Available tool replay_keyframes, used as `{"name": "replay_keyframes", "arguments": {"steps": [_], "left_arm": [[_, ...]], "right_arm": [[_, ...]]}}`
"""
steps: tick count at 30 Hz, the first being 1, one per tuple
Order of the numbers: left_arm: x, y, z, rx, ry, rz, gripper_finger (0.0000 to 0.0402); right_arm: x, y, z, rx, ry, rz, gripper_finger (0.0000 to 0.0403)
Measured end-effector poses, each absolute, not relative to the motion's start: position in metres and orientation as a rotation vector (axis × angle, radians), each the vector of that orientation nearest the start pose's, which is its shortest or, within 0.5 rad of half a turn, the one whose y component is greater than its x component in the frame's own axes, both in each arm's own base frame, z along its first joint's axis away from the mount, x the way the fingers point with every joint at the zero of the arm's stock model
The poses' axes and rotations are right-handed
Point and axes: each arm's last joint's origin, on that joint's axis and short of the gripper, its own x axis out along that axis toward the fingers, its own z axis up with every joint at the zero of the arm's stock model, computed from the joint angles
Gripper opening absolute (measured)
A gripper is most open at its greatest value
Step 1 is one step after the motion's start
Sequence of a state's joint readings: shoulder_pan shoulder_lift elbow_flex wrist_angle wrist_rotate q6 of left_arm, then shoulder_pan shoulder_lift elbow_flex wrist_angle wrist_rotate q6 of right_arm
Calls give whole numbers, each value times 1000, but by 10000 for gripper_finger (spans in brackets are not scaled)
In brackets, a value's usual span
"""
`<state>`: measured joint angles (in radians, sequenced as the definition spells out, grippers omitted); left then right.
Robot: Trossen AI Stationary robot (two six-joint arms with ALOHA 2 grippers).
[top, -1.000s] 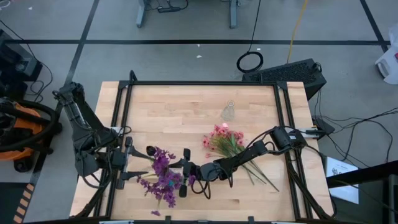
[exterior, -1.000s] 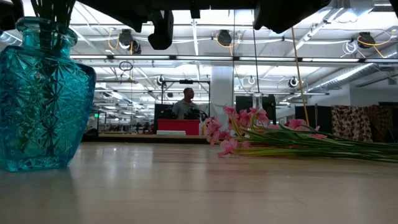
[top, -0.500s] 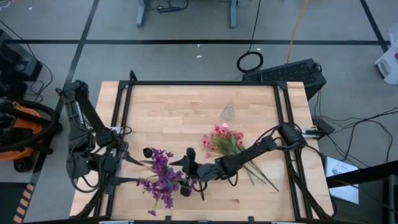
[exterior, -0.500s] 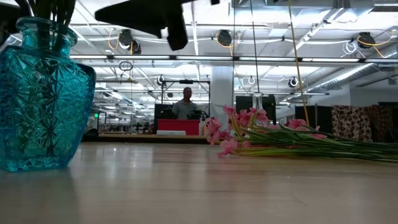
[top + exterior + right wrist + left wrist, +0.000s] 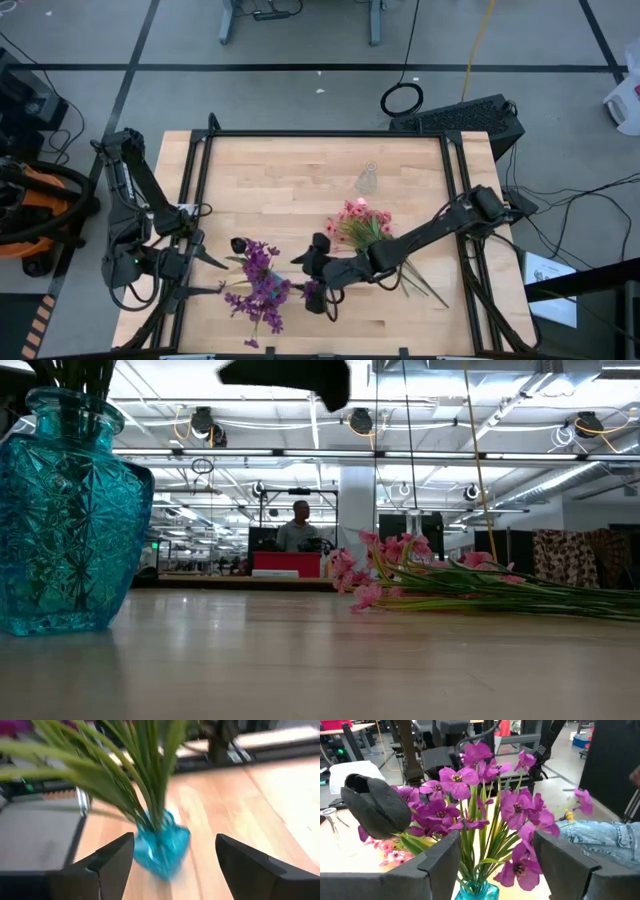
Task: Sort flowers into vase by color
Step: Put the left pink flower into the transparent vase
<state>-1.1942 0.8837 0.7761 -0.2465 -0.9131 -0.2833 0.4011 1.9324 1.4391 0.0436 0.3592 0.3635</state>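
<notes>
Nearest the front edge, the purple blossom sprays on green stems [image 5: 262, 290] stand upright in the teal cut-glass vase [image 5: 68, 520], so that colour looks sorted. The left gripper [image 5: 205, 272] hovers just left of them, fingers spread and empty. The right gripper [image 5: 312, 266], fingers also apart and empty, hangs just right of the vase. Farther back, the pink flowers [image 5: 358, 222] lie loose on the wooden table [image 5: 290, 185], probably awaiting the small clear glass vase [image 5: 368, 179] beyond.
</notes>
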Motion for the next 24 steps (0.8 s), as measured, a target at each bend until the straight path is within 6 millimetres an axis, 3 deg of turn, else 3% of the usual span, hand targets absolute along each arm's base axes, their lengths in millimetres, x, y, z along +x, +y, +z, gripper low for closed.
{"name": "replay_keyframes", "arguments": {"steps": [9, 18, 24], "left_arm": [[85, -150, 291, 116, 335, -143, 253], [87, -125, 276, 99, 374, 135, 253], [97, -109, 254, 112, 426, 281, 253]], "right_arm": [[352, 160, 260, 181, 810, -161, 256], [310, 177, 231, 81, 1112, -358, 234], [298, 179, 219, -25, 1200, -330, 222]]}}
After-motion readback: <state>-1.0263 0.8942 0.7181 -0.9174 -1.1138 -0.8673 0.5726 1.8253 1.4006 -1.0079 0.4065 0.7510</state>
